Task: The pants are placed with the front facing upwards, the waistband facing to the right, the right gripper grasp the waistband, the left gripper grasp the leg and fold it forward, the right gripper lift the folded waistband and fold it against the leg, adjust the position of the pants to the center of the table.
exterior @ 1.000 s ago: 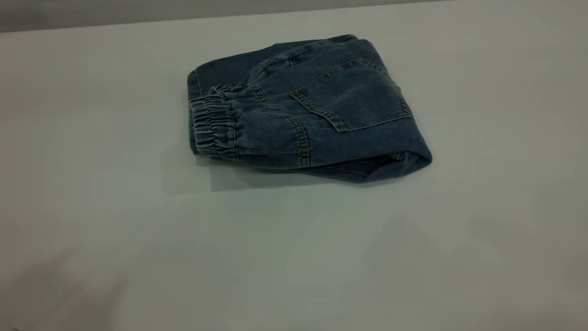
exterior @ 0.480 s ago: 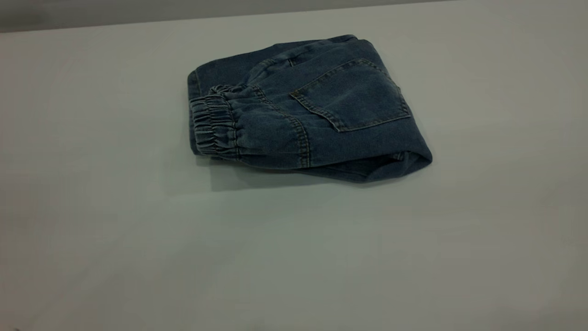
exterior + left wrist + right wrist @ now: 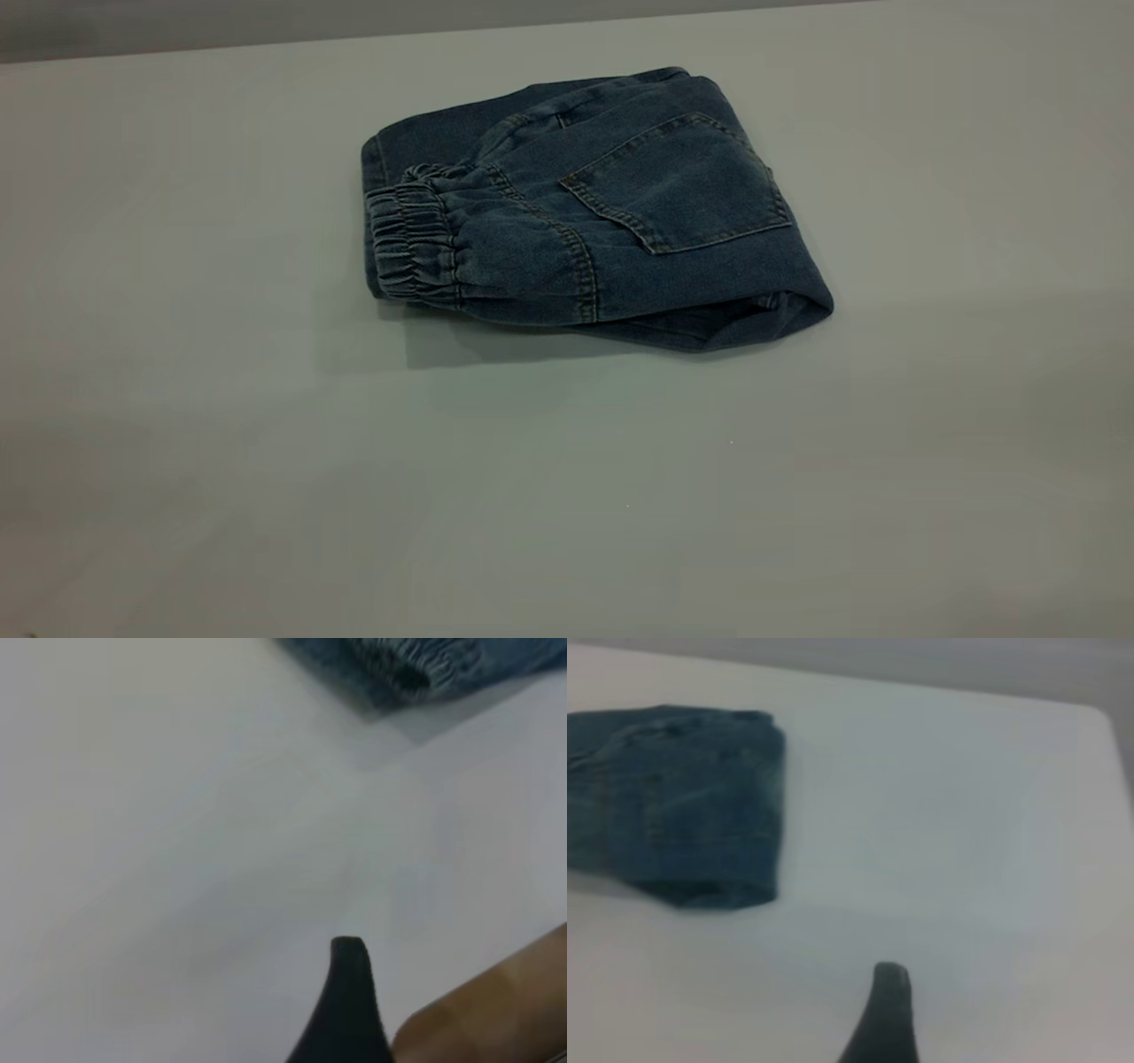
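The pants (image 3: 602, 213) lie folded into a compact blue denim bundle on the far half of the table (image 3: 567, 496), back pocket (image 3: 678, 182) up. The gathered waistband (image 3: 412, 244) sits at the bundle's left end. Neither gripper appears in the exterior view. In the left wrist view a black tip of the left gripper (image 3: 347, 1010) hangs over bare table, well away from the pants (image 3: 416, 665). In the right wrist view a black tip of the right gripper (image 3: 884, 1019) is likewise over bare table, apart from the pants (image 3: 682, 802). Neither touches the cloth.
The table's far edge (image 3: 443, 37) runs just behind the pants. Beside the left gripper, the table's edge meets a brown surface (image 3: 496, 1010). A rounded table corner (image 3: 1099, 718) shows in the right wrist view.
The pants have not moved. Soft shadows on the near part of the table have shifted and faded.
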{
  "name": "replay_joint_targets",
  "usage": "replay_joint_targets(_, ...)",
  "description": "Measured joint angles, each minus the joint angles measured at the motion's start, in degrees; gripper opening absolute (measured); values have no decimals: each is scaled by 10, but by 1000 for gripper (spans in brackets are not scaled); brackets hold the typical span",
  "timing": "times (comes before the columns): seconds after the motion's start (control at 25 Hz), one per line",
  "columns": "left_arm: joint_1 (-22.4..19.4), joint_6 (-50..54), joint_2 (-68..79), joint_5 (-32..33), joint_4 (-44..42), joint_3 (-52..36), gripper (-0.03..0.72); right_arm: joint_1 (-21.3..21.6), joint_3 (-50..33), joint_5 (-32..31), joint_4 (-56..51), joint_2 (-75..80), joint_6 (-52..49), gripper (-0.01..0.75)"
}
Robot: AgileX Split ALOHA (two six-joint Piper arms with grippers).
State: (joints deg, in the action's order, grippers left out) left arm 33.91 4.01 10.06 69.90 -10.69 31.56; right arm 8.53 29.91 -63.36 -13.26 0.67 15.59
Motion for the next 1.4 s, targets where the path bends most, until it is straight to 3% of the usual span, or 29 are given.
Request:
replay_joint_targets(0.2, 0, 28, 0, -1, -10, -5, 548, 0, -7, 16, 36, -7, -37, 576)
replay_joint_targets(0.68, 0, 39, 0, -82, 23, -29, 548, 0, -7, 19, 43, -7, -49, 576)
replay_joint_targets(1.4, 0, 29, 0, -80, 45, -27, 548, 0, -7, 19, 43, -7, -49, 576)
